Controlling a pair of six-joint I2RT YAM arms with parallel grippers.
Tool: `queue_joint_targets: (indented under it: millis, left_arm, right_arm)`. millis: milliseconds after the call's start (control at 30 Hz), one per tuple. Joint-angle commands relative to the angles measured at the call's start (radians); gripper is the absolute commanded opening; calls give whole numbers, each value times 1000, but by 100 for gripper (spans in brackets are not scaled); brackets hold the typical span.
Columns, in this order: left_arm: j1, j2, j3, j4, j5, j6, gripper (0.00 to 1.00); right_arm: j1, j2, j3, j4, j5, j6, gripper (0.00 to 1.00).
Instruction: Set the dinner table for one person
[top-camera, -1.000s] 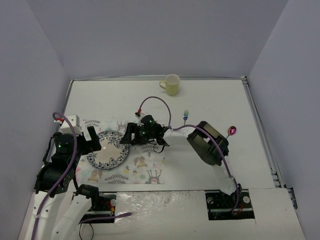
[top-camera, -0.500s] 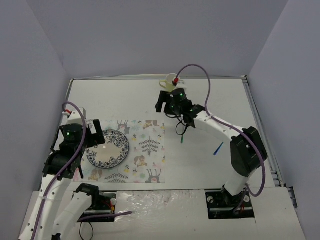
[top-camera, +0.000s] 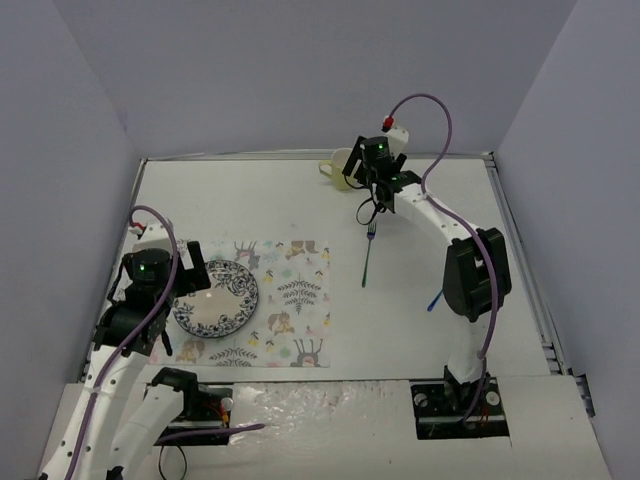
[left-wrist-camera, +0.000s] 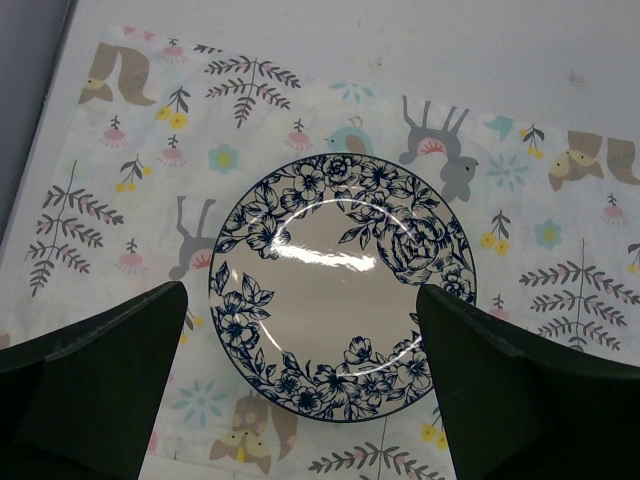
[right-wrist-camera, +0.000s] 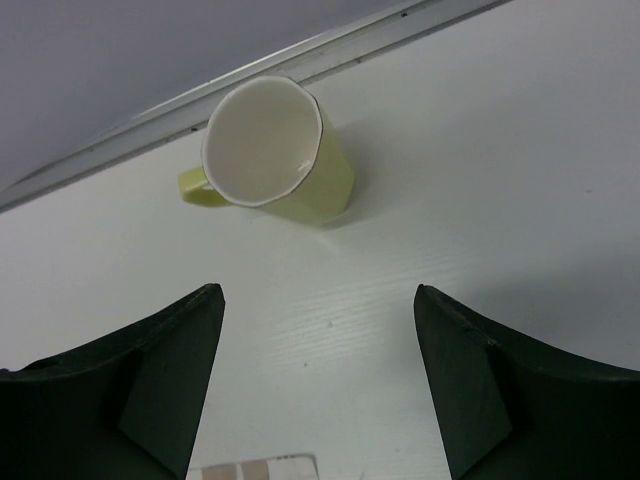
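Left jaws are spread wide and hold nothing. In your left wrist view the fingers (left-wrist-camera: 100, 390) sit at the two lower corners, with the blue floral plate (left-wrist-camera: 340, 300) framed between them and below, and I see no contact. The plate lies on the left half of the printed placemat (top-camera: 285, 300), which sits on the near-left part of the desk (top-camera: 250, 200). The desk itself is the big white surface filling the walled booth, with both arm bases at its near edge. Right jaws are also apart and empty. That arm is stretched out to the far edge, and your right wrist view shows its fingers (right-wrist-camera: 150, 385) on either side of bare desk, with the yellow-green mug (right-wrist-camera: 275, 150) upright just beyond the tips. The mug's handle points left in that view, and nothing touches it. From the top camera the wrist partly hides the mug. A green-handled fork (top-camera: 367, 255) lies flat on the desk right of the placemat, clear of it, tines toward the far side. A blue-handled utensil (top-camera: 436, 298) lies further right, partly behind the right arm, so I can't tell what type it is.
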Motion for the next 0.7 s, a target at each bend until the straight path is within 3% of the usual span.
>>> queue_joint_targets:
  millis: [0,300,667]
  left_arm:
    - [12,-6,8,59,-30,5,97]
    - [19,-2,8,55,-22,6,97]
    - [19,-6,7,52,-23,7,97]
  right_arm:
    - [-18,91,125,16,103,65,73]
    - [-31,247,277,16,137,131,66]
    - [-44,302,364,26,134,144,64]
